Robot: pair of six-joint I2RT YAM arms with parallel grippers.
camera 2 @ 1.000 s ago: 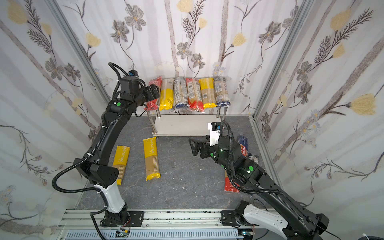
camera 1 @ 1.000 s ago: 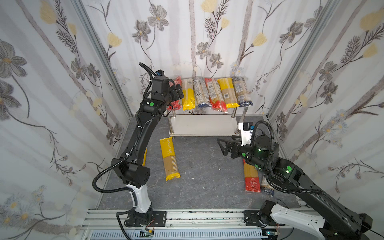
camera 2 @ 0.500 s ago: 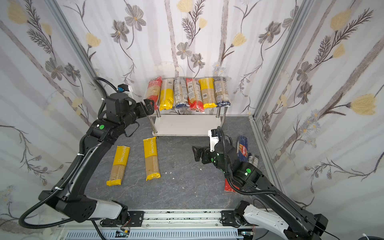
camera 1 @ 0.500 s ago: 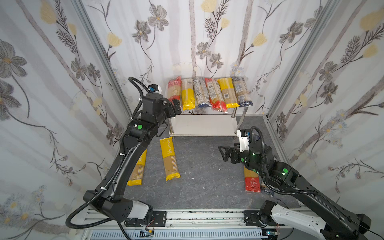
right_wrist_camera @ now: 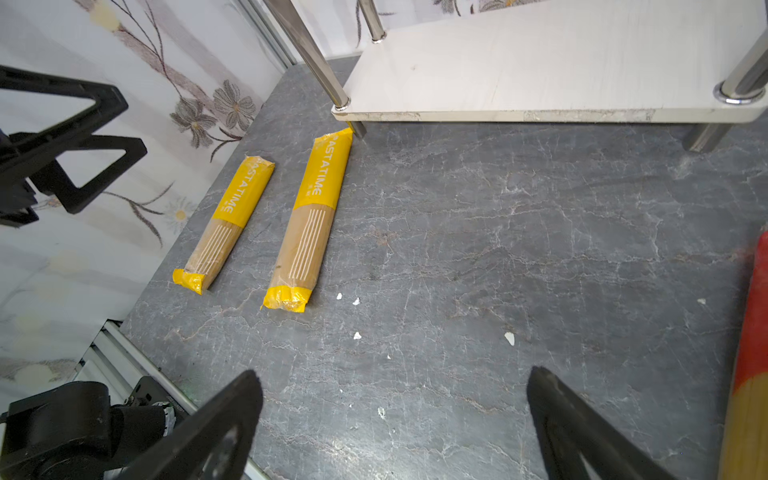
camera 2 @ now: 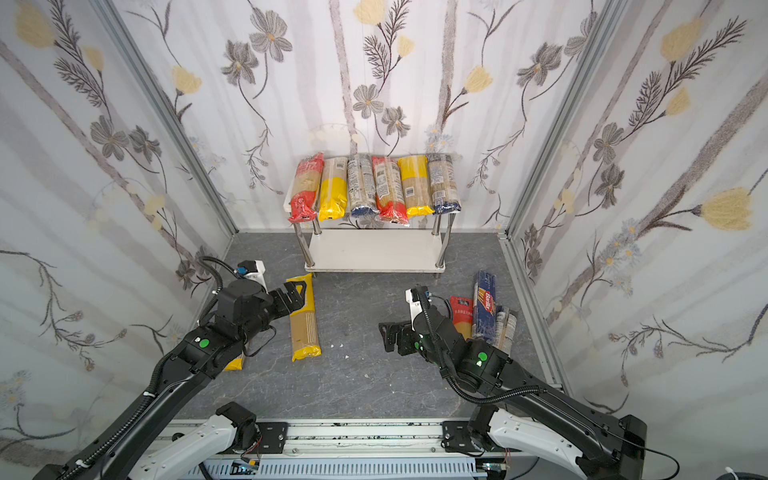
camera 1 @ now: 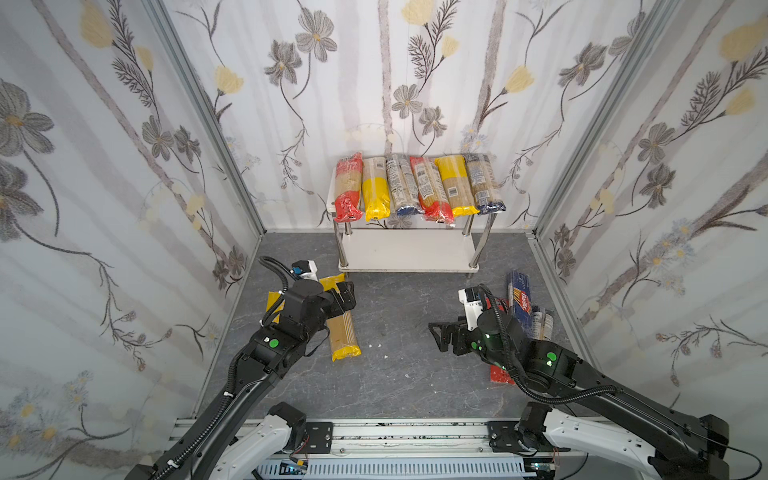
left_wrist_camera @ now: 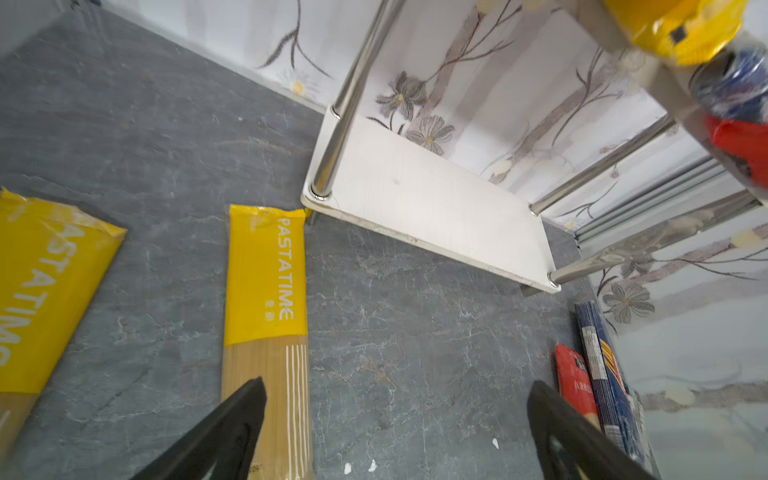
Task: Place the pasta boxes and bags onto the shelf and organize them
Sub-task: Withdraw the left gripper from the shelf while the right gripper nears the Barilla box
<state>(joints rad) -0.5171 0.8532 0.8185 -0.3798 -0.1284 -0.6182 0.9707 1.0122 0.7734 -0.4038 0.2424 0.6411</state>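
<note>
The shelf stands at the back wall with several pasta bags side by side on its top board; its lower board is bare. A yellow bag lies on the floor, and my left gripper hangs open and empty over its far end. A second yellow bag is mostly under that arm. My right gripper is open over bare floor.
By the right wall lie a dark blue Barilla box, a red bag and a clear dark-ended bag. White crumbs dot the grey floor. Flowered walls close in three sides.
My left gripper let go of the red bag at the top board's left end, drew back and came down over the yellow bag. My right gripper drifted slightly toward the front.
</note>
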